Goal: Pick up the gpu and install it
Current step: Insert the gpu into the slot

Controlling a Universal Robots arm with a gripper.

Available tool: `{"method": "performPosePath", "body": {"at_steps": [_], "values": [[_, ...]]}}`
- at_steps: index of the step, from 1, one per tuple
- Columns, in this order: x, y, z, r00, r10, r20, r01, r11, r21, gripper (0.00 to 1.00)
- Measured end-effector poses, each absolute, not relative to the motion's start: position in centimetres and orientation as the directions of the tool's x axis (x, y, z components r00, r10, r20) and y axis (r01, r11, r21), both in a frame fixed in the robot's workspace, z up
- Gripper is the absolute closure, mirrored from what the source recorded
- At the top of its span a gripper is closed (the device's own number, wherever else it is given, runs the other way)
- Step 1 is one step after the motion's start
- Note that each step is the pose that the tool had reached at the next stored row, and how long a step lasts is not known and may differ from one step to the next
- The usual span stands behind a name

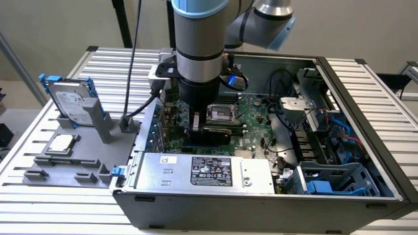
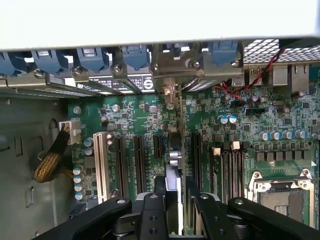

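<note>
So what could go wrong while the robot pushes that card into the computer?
The gpu, held edge-on in the gripper, might miss its slot and scrape the motherboard. Other slots sit close beside it, so it could land in the wrong one. If tilted, pushing down could bend it.

We see the exterior view evenly and softly lit, with shadow pooling inside the computer case [image 1: 365, 147] under the arm [image 1: 199, 58]. In the wrist view a pale case edge [image 2: 160, 22] is washed out by glare, while the motherboard [image 2: 145, 125] stays fairly sharp and the nearest gripper [image 2: 172, 210] parts look dark and soft.
</note>
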State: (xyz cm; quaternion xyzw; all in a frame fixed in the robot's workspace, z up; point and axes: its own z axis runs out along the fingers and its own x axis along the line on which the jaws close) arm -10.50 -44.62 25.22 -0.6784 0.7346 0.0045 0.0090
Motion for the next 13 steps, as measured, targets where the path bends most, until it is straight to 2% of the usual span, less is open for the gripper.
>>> {"method": "performPosePath", "body": {"at_steps": [13], "values": [[-10.5, -44.28, 25.14, -0.079, -0.997, 0.001, -0.997, 0.079, -0.006, 0.73]]}}
